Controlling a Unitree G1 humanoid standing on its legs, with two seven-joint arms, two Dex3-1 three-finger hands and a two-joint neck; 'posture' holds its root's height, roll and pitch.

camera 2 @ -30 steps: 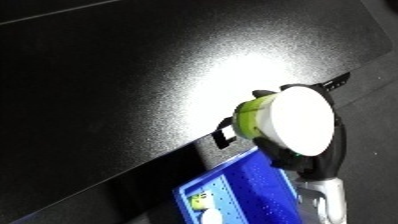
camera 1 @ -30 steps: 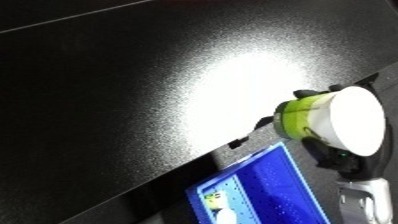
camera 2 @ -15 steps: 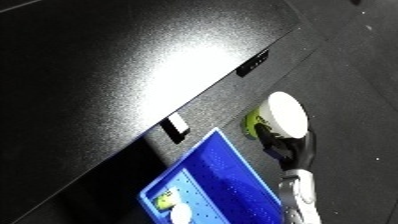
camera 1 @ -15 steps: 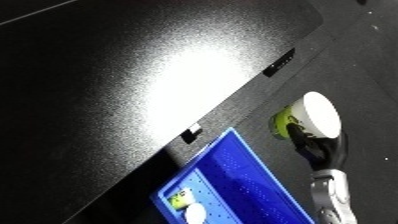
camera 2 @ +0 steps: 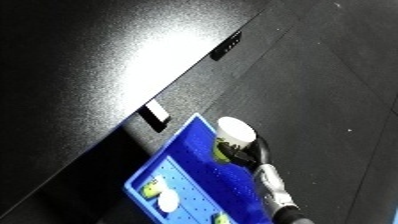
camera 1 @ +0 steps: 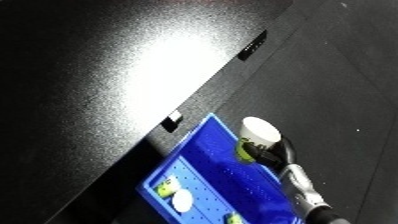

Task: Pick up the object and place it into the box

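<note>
My right hand (camera 1: 274,156) is curled round a white and lime-green cup (camera 1: 258,135), holding it tilted over the far right rim of the blue bin (camera 1: 218,172). The same cup (camera 2: 234,134) shows in the right eye view, white end up, with the black fingers (camera 2: 242,155) wrapped beneath it. The white and silver right forearm (camera 1: 304,187) rises from the lower right edge. Inside the bin lie small white and green things (camera 1: 178,196) near its left end. My left hand shows in neither view.
A black table (camera 1: 98,85) with a bright glare patch fills the upper left; its edge runs diagonally just beside the bin. Dark floor (camera 1: 346,75) lies to the right. A small white label (camera 2: 156,112) sits on the table's side.
The whole picture has swung as the camera turned. My right hand has carried the cup off the table's side to above the blue bin's rim, and more of the bin shows.
</note>
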